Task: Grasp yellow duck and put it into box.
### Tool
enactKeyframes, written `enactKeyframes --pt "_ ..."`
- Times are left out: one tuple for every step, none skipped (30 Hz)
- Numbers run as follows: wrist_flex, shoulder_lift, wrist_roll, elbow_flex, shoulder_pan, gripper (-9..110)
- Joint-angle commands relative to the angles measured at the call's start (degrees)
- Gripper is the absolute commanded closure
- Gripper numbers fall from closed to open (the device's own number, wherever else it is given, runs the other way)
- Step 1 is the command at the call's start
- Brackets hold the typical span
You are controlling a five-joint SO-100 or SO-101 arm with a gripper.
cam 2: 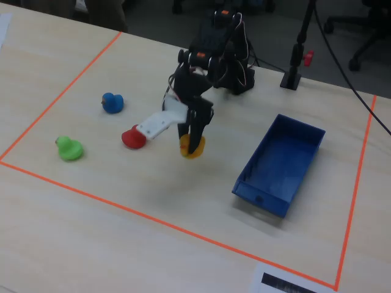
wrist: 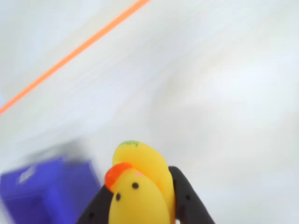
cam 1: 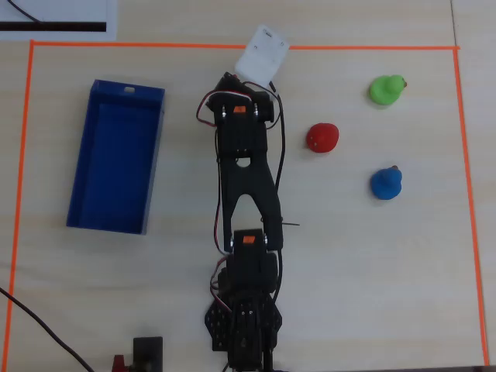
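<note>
My gripper (cam 2: 194, 141) is shut on the yellow duck (cam 2: 192, 148) and holds it in the air above the table, left of the box in the fixed view. In the wrist view the duck (wrist: 140, 191), with its orange beak, sits between the two black fingers (wrist: 187, 198) of the gripper (wrist: 140, 205). The dark-blue box (cam 2: 278, 165) lies on the table, open and empty; it also shows in the overhead view (cam 1: 116, 155) and, blurred, at the wrist view's lower left (wrist: 37, 196). In the overhead view the gripper hides the duck.
A red duck (cam 1: 322, 138) (cam 2: 133, 138), a green duck (cam 1: 386, 89) (cam 2: 69, 148) and a blue duck (cam 1: 386, 184) (cam 2: 111, 102) sit on the table away from the box. Orange tape (cam 1: 232, 46) frames the work area. The arm base (cam 1: 246, 325) stands at the overhead view's bottom.
</note>
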Motion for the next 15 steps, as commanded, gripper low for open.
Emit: enactKeyframes --pt "12.9 14.9 6.0 -0.3 -9.0 101" --pt "15.7 16.0 7.7 -0.4 -12.0 101" --pt "17.8 16.6 9.6 -0.5 -15.3 101" --pt "19.0 16.9 11.5 -0.4 -18.5 101" --pt "19.6 16.9 13.4 -0.2 -21.4 101" --pt "19.9 16.2 15.2 -0.2 -24.1 101" --pt "20.0 15.1 17.0 -0.2 -26.4 101" --pt "19.5 13.9 18.4 -0.2 -28.4 101" --pt "17.9 12.7 19.5 0.6 -30.1 101" --pt "15.5 11.5 20.7 1.8 -31.5 101" --pt "13.3 10.0 21.5 2.9 -33.0 101" --pt "11.2 8.5 22.2 3.9 -34.5 101" --pt "9.2 7.2 22.9 4.8 -35.7 101" --pt "7.6 6.1 23.5 5.4 -36.7 101" --pt "6.2 5.2 23.6 6.1 -37.2 101"
